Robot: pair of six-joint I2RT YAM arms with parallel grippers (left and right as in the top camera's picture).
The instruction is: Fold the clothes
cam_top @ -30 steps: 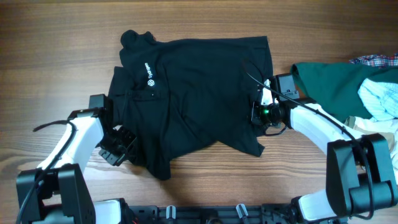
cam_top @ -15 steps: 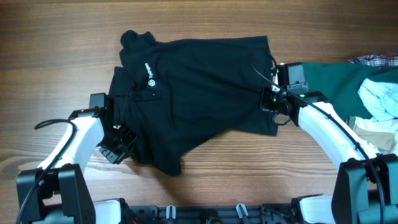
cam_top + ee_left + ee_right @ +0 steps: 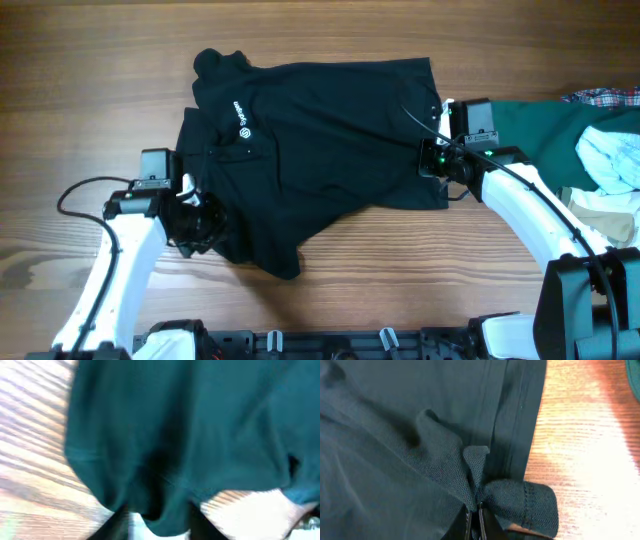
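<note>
Black polo shirt (image 3: 395,445) hem pinched tight in right hand (image 3: 476,519).

Black polo shirt (image 3: 330,120) at my right claw (image 3: 476,520), with a small white logo (image 3: 243,124) well off to the claw's left. Table (image 3: 90,80) is mid-brown, streaky wood grain. To the right of the claw: dark green garment (image 3: 535,135), pale blue-and-white garment (image 3: 610,160), red-blue plaid scrap (image 3: 605,97), beige cloth (image 3: 600,208). Right arm (image 3: 530,215) is white; a green light (image 3: 432,155) glows by the claw.

The wooden table (image 3: 80,80) bears a rumpled black polo shirt (image 3: 320,130) and, to its right, a dark green garment (image 3: 540,130).
</note>
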